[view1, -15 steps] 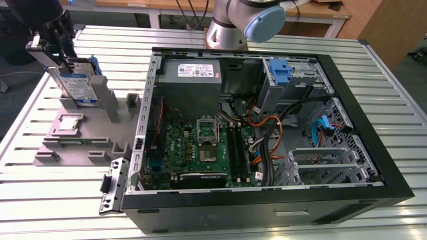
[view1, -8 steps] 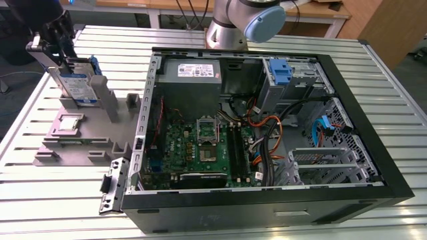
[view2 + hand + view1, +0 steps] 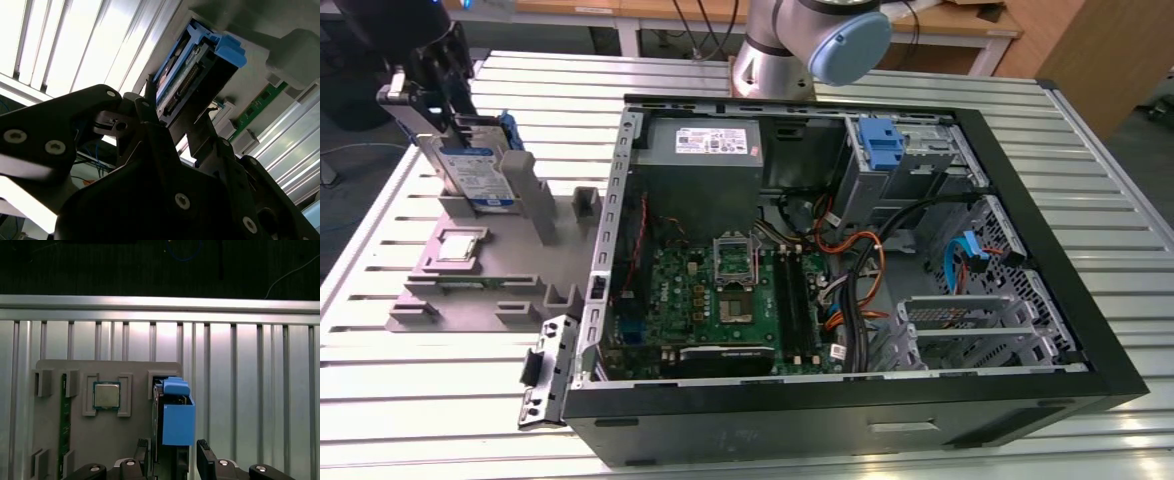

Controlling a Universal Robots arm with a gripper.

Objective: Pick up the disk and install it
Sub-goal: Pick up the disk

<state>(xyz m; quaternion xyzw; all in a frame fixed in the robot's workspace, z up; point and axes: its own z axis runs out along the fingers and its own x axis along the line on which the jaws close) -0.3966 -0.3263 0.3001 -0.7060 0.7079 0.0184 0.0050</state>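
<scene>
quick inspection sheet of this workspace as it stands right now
surface: slatted metal table carrying a grey fixture and an open computer case
job's things: disk standing upright in the fixture, not yet in the case
clutter: processor chip and green memory stick seated in the fixture
grippers: gripper down at the upright disk
cables: orange, blue and black wires inside the case
surroundings: wooden furniture beyond the table
</scene>
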